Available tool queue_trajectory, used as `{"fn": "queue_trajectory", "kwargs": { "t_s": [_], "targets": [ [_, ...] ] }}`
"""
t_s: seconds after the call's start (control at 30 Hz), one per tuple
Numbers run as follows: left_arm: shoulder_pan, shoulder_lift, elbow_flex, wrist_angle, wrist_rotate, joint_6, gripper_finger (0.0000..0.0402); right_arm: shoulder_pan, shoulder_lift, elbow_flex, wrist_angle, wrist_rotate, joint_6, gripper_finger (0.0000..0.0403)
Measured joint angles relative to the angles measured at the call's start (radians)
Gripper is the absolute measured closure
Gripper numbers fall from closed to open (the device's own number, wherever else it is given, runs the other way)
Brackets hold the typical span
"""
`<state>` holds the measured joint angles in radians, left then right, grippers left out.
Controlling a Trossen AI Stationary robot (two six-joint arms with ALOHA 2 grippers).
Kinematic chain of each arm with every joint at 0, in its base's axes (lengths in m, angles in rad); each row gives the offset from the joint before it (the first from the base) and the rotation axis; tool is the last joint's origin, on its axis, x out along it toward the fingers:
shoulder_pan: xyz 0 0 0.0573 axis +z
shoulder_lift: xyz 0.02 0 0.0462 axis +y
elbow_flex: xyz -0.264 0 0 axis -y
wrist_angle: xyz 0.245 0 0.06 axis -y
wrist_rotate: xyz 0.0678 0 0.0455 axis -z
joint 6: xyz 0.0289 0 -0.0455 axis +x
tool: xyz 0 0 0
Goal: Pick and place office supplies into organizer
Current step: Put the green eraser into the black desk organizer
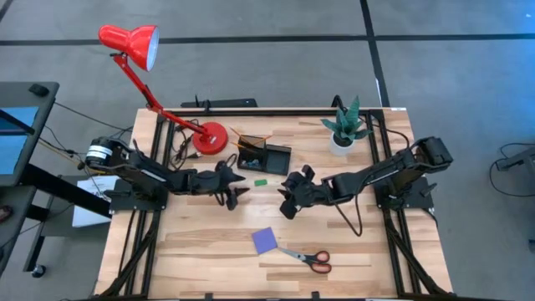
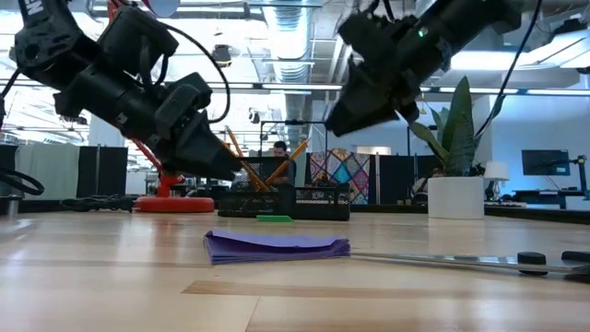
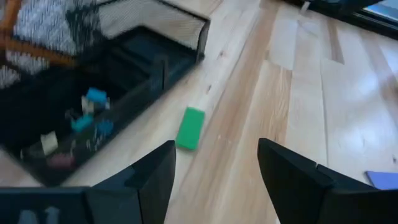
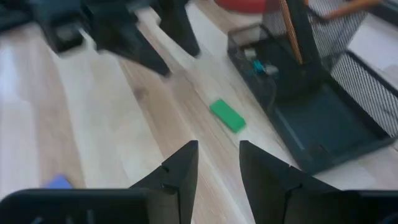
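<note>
A red desk lamp [image 1: 134, 46] stands with its round base at the wooden surface's [image 1: 209, 251] far edge. A potted green plant [image 1: 345, 127] sits near the far right corner.

Lighting: even, bright overhead light is falling on the pale wooden slatted table [image 1: 351, 242]; soft, short shadows are lying under both dark arms.

Low view: long ceiling strip lights [image 2: 277, 57] are glaring in the room behind; the near table edge is blurring, and the flat purple square notepad [image 2: 277, 246] is showing fairly sharp.

Wrist views: motion blur is smearing the black mesh organizer tray [image 3: 112, 81] and the small green rectangular eraser [image 3: 189, 128]; the near dark fingers [image 4: 180, 171] are showing fairly sharp.
</note>
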<state>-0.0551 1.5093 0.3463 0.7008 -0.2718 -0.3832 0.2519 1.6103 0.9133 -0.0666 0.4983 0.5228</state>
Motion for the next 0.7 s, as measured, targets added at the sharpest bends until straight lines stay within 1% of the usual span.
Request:
{"fn": "queue_trajectory", "kwargs": {
  "t_s": [0.13, 0.2, 0.23, 0.33, 0.43, 0.5, 0.57, 0.7],
  "targets": [
    [0.001, 0.0, -0.001, -0.036, 0.015, -0.029, 0.0184, -0.02, 0.021, 0.003, 0.018, -0.003, 0.0, 0.029],
    [0.0, 0.0, -0.001, -0.052, 0.055, -0.032, 0.0184, -0.033, 0.024, -0.004, 0.005, -0.008, 0.0, 0.029],
    [0.0, 0.0, -0.001, -0.057, 0.078, -0.036, 0.0184, -0.041, 0.029, -0.002, 0.025, -0.016, 0.0, 0.029],
    [0.0, 0.0, -0.001, -0.061, 0.154, -0.065, 0.0184, -0.064, 0.041, -0.001, 0.036, -0.058, 0.0, 0.029],
    [0.0, 0.0, -0.001, -0.037, 0.179, -0.08, 0.0184, -0.082, 0.041, 0.0, 0.046, -0.086, 0.0, 0.029],
    [0.0, 0.0, 0.0, -0.036, 0.175, -0.079, 0.0184, -0.089, 0.041, 0.0, 0.044, -0.09, 0.0, 0.029],
    [0.0, 0.0, 0.0, -0.038, 0.148, -0.052, 0.0184, -0.092, 0.041, 0.0, 0.046, -0.09, 0.0, 0.029],
    [0.001, 0.0, 0.0, -0.038, 0.044, -0.03, 0.0184, -0.09, 0.041, 0.0, 0.045, -0.091, 0.0, 0.029]
  ]
}}
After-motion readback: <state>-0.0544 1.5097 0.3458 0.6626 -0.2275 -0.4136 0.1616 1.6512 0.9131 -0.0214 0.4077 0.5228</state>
